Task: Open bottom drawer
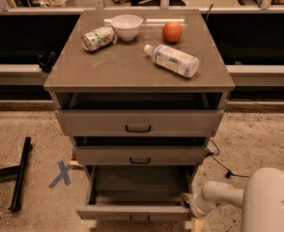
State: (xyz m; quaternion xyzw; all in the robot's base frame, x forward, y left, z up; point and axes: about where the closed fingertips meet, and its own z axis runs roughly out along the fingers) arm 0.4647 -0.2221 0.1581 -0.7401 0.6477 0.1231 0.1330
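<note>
Bottom drawer (132, 210) pulled out, front's lower edge visible just above frame btm. Gripper (188, 203) at its R front corner, tip partly hidden; open.

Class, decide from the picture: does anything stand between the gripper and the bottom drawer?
Nothing visible does. The gripper sits right at the front right corner of the bottom drawer, which is already pulled well out.

Looks to me like a robot test lab: lone desk (132, 66) w/ drawers on speckled floor (258, 139), blue tape X (61, 174), loose cable (219, 162). My gripper (189, 204) sits at bottom drawer (132, 211) right front corner.
</note>
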